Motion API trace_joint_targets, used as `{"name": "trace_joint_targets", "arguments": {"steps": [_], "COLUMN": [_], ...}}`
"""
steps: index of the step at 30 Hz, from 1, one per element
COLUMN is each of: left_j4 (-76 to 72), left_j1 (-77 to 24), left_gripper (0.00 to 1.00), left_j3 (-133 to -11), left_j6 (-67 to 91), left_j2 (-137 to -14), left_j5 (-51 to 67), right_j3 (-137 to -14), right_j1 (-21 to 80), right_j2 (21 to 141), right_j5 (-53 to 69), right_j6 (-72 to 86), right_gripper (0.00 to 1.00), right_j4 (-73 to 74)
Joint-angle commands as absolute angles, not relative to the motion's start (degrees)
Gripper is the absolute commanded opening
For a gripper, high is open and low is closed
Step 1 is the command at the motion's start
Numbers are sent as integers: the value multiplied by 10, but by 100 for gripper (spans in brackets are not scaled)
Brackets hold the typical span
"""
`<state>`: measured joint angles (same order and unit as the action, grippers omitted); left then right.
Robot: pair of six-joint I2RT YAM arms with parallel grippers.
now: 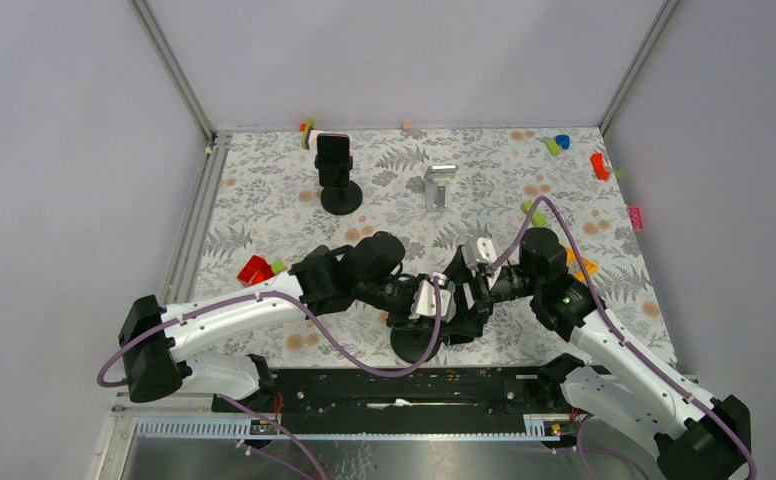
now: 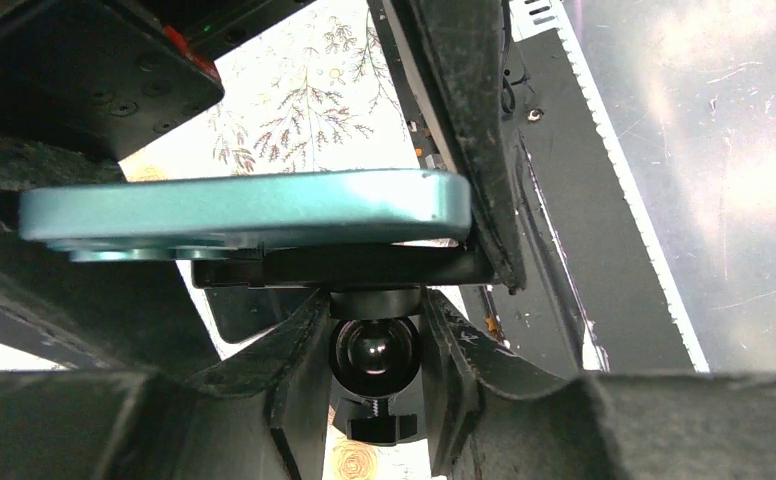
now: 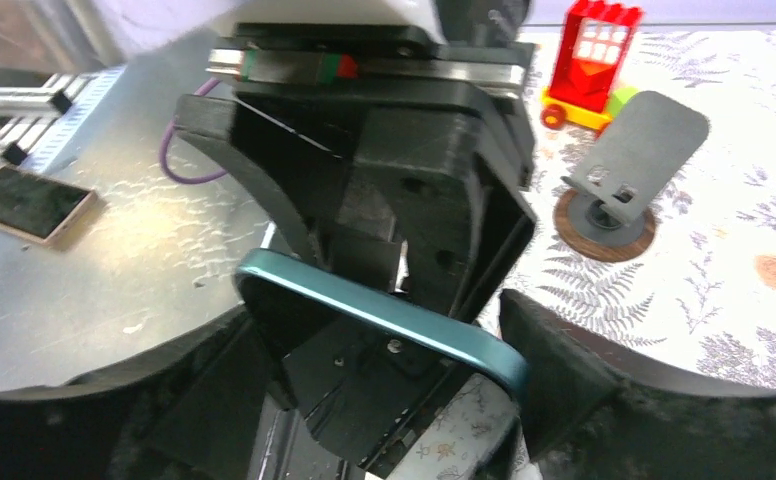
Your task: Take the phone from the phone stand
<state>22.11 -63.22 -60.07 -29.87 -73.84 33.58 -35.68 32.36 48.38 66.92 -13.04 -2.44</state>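
Two arms on one phone stand [image 2: 374,352]: left fingers [image 2: 286,385] clenched on its ball-joint neck, bracing it at the near edge of the desk [image 1: 494,195]. So the phone [image 2: 244,205] sits in the cradle, not yet out, and the right fingers [image 3: 604,380] straddle its edge, spread wide (gripping or just beside, can't tell). Next, I reckon: pinch, then slide it free.

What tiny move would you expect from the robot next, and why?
Probably closing the right gripper on the phone. Its jaws stand open on either side of the teal edge without gripping, while the left gripper clamps the phone stand just below its cradle, steadying it. The phone sits in the cradle, not yet lifted.
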Motion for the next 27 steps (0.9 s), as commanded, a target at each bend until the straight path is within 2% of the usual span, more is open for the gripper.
{"name": "trace_joint_targets", "arguments": {"steps": [1,2,4,18,27], "left_j4": [192,186,173,148,141], "left_j1": [-660,-660,-660,-659,-658], "left_gripper": [0,0,0,0,0], "left_j3": [-587,-584,-579,-576,-576], "left_j6": [-267,-263,-254,-237,-231], "left_j2": [-712,-711,-709,-718,-720], "left_j5": [399,396,388,362,355], "right_j3": [-328,-324,-318,-305,-300], "right_j1": [325,327,332,388,412], "right_j2": [455,446,431,340,313], "right_j5": [556,541,508,371,300], "right_j6": [-31,-18,-4,5,3], "right_gripper": [94,99,100,100,95], "right_j4": [-162,-165,-163,-74,-30]}}
